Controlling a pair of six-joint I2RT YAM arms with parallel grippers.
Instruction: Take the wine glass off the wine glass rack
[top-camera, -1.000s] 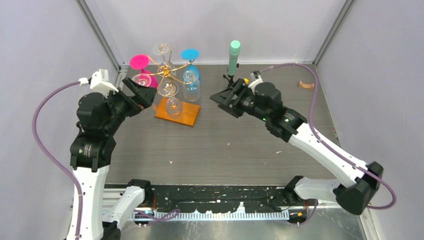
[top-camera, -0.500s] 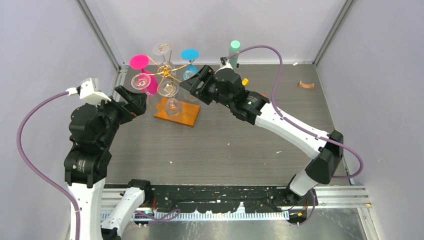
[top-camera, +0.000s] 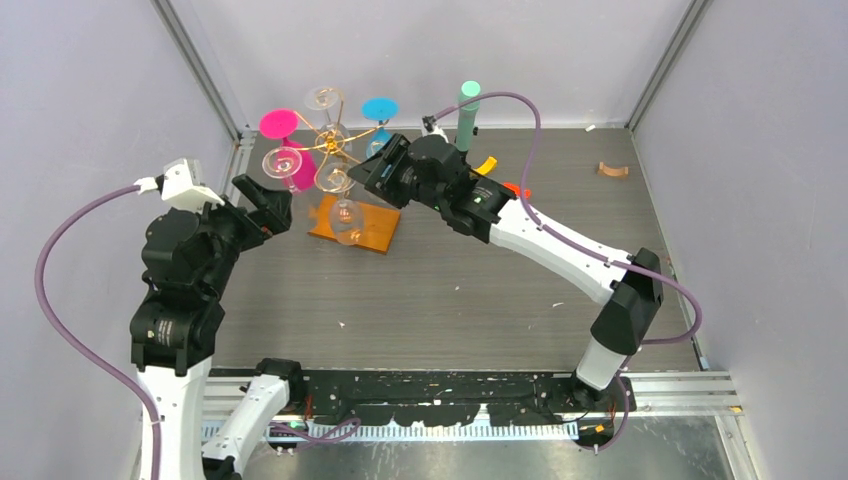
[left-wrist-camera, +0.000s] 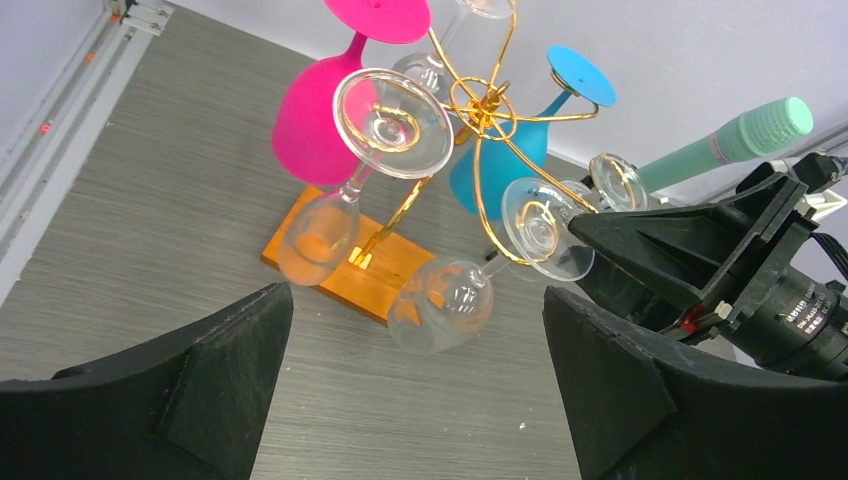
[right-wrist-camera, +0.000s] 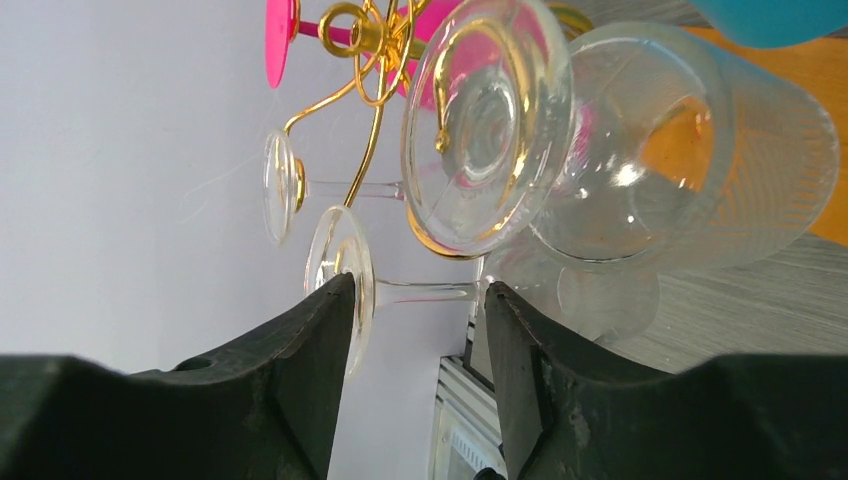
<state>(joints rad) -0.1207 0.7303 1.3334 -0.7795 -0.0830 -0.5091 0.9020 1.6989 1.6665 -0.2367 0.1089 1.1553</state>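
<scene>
The wine glass rack is a gold wire stand on an orange-brown wooden base. It also shows in the left wrist view. Several glasses hang on it upside down: a pink one, a blue one and clear ones. My right gripper is open at the rack's right side. In the right wrist view a clear glass's stem crosses just beyond its fingertips, and another clear glass's foot hangs on a scroll above. My left gripper is open and empty, left of the rack.
A mint-green cylinder on a black tripod stands behind my right arm. A small brown object lies at the far right. Grey walls close in the table on three sides, with a metal rail along the left.
My right arm has swung left from mid-table to the rack, its gripper now against the rack's right side. My left gripper has drawn back slightly from the rack.
</scene>
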